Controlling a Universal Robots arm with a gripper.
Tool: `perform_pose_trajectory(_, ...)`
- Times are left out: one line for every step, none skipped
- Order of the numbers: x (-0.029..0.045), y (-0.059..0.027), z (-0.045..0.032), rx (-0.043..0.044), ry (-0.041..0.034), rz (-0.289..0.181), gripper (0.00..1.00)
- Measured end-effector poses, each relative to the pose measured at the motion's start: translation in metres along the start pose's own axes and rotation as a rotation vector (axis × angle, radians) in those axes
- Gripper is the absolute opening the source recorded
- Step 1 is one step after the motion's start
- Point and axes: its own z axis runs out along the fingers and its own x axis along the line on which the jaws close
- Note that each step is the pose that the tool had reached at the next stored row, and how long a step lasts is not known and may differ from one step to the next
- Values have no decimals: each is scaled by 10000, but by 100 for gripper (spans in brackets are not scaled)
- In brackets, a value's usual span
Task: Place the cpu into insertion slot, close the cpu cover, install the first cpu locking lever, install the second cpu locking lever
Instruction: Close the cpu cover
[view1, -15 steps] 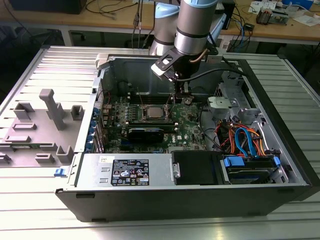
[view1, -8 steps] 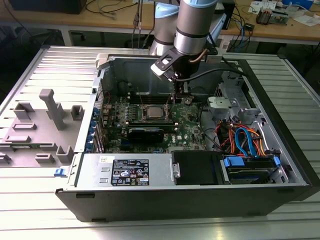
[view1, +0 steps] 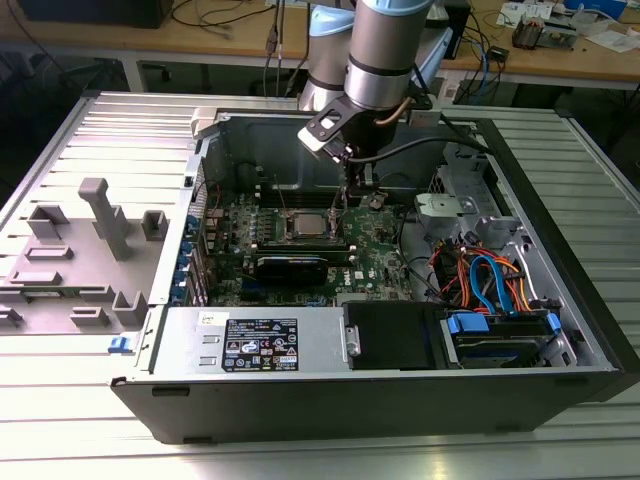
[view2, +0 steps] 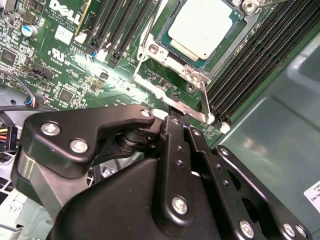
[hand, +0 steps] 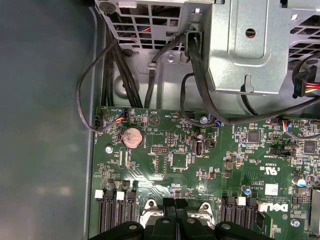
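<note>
Jaws stand closed, fingertips pressed together as the first wrist view shows, with the tip down at the free edge of the raised silvery cpu cover (view2: 203, 102). I cannot tell whether they pinch it or only bear against it. The cpu (view2: 202, 27) lies flat in the insertion slot (view2: 150, 50), and the cpu cover (view2: 230, 47) still stands open beside it.

The likeliest trouble, to my mind, is a slip. The cover is thin and smooth, so a tip that loses it could strike the green motherboard (hand: 225, 165) and its small parts just beside the socket. The cover might also swing back up. Too steep a push could bend it rather than seat it.

Room is tight. Long black RAM slots (view2: 260, 65) with pale end latches run close along the socket. Black cables (hand: 195, 65) hang from the drive cage on the far side of the board. The computer case (view1: 400, 400) rises all round on the ribbed surface (view1: 100, 130). A grey fixture (view1: 95, 215) sits well apart, on the exterior view's left.
</note>
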Motion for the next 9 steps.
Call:
perform_pose_trajectory(0, -2, 0, 0, 0, -1, 11)
perform_pose_trajectory(0, -7, 0, 0, 0, 1, 11)
perform_pose_trajectory(1, -11, 0, 0, 0, -1, 11)
perform_pose_trajectory(1, -14, 1, -1, 0, 0, 11)
perform_pose_trajectory(1, -16, 1, 0, 1, -1, 11)
perform_pose_trajectory(1, -19, 1, 0, 1, -1, 11)
perform_pose_trajectory(2, -21, 1, 0, 1, -1, 11)
perform_pose_trajectory(2, -24, 1, 0, 0, -1, 11)
perform_pose_trajectory(2, -27, 1, 0, 0, -1, 11)
